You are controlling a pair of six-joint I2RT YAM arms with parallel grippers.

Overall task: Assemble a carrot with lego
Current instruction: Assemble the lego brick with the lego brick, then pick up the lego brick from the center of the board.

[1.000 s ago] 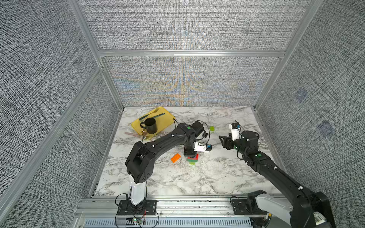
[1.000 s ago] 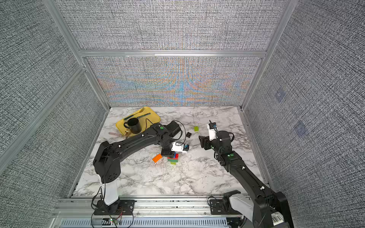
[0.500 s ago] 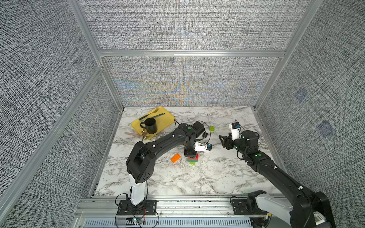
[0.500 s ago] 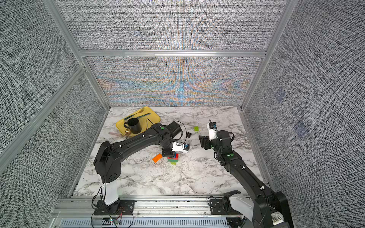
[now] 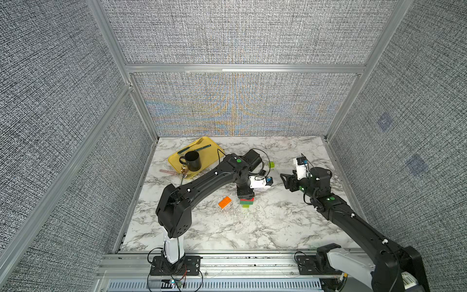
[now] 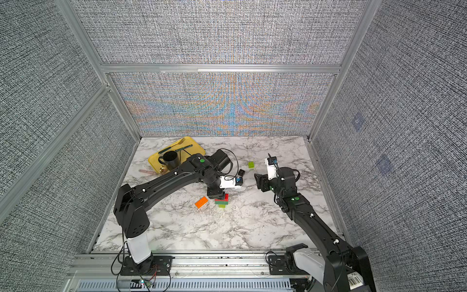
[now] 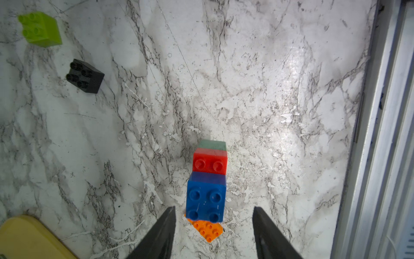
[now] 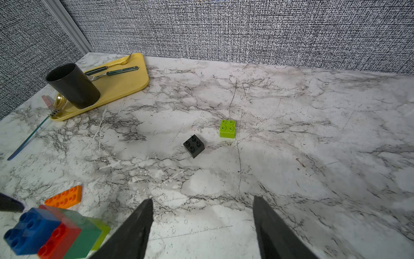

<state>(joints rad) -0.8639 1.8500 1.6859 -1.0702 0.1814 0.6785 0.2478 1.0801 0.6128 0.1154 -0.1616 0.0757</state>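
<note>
Though grey-walled, white veined marble tabletop.

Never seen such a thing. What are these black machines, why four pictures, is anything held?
Two robot arms, left arm and right arm, at a marble table. Two pictures look down from above; two come from wrist cameras, looking past each gripper. On the table: a stack of bricks with a blue brick on top, a loose orange brick, black brick and lime brick, and a yellow tray with a black mug. The left gripper is open, fingers either side of the blue brick, not touching. The right gripper is open and empty.
</note>
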